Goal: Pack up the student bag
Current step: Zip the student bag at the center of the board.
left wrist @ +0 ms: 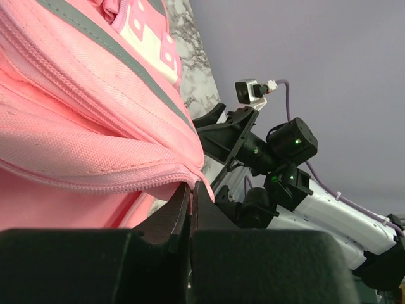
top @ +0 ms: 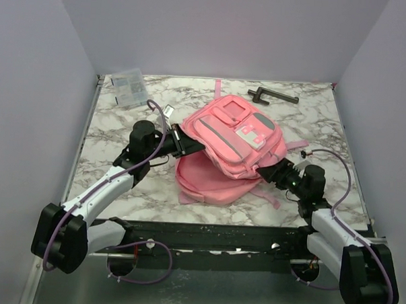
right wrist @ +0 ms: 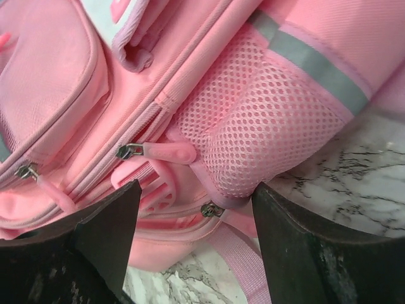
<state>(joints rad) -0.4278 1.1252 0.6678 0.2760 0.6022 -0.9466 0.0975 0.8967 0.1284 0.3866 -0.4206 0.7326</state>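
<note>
The student bag [top: 234, 136], a big pink backpack with grey trim and a white patch, lies in the middle of the marble table [top: 109, 148], its main flap folded open toward me. My left gripper [top: 184, 143] is at the bag's left side, and in the left wrist view it [left wrist: 192, 188] is shut on the pink fabric edge just under the zipper [left wrist: 95, 180]. My right gripper [top: 266, 171] is at the bag's lower right corner. It [right wrist: 196, 193] stands open around a small zipper pull [right wrist: 212, 209], just below the mesh side pocket [right wrist: 253, 139].
A clear plastic packet [top: 128, 87] lies at the back left corner and a black handle-shaped tool [top: 273, 95] at the back right. Loose pink straps [top: 268, 195] trail toward the near edge. Grey walls close the table on three sides.
</note>
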